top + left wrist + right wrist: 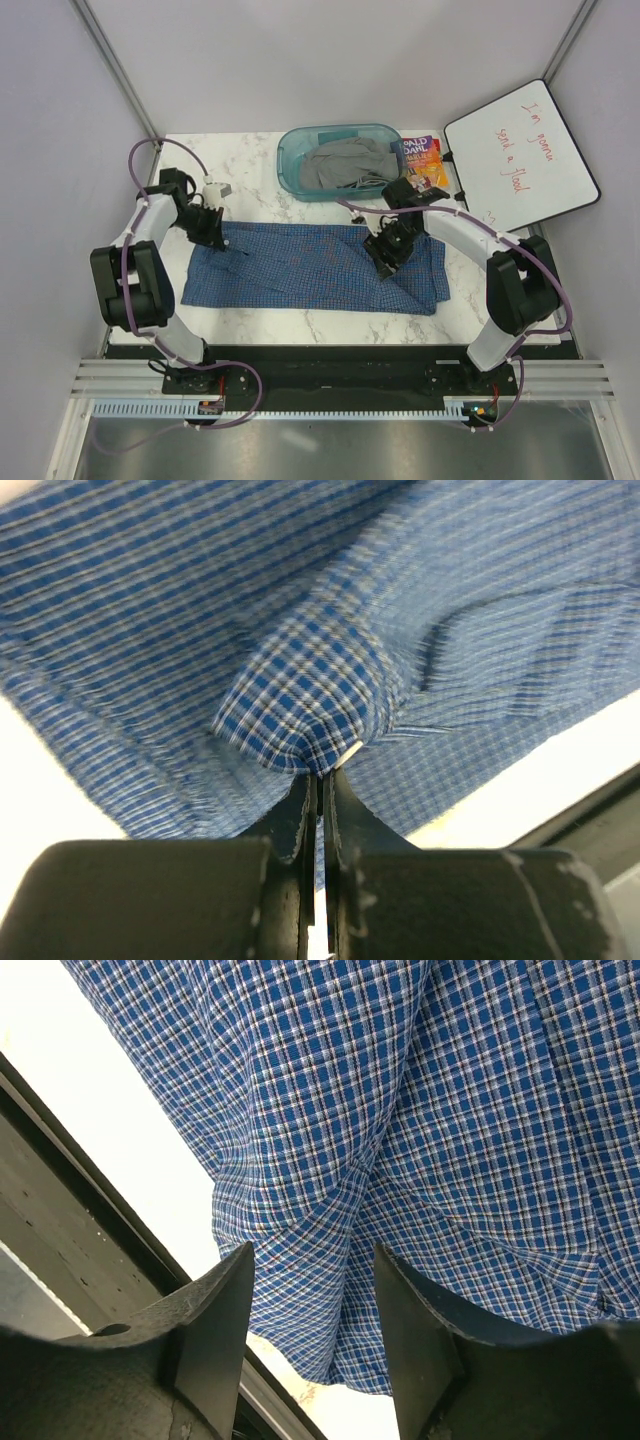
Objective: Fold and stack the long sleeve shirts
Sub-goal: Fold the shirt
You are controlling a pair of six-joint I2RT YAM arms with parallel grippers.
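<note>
My left pincer (320, 775) is clamped tight on a raised pleat of the blue checked shirt (300, 270), near its far left edge. The shirt lies part-folded across the table (330, 325), in front of the bin (285, 165). My right pincer (312, 1260) stands partly wide over the shirt's right part, gripping nothing that I can see. I judge this to be a later fold, barely begun. Next my left must lift and carry the cloth over alone, while my right moves clear, open and empty.

Shirt (310, 268) is matt fine-woven checked cloth, tabletop (250, 160) a smooth marble-pattern surface, bin (284, 165) glossy translucent teal plastic.
</note>
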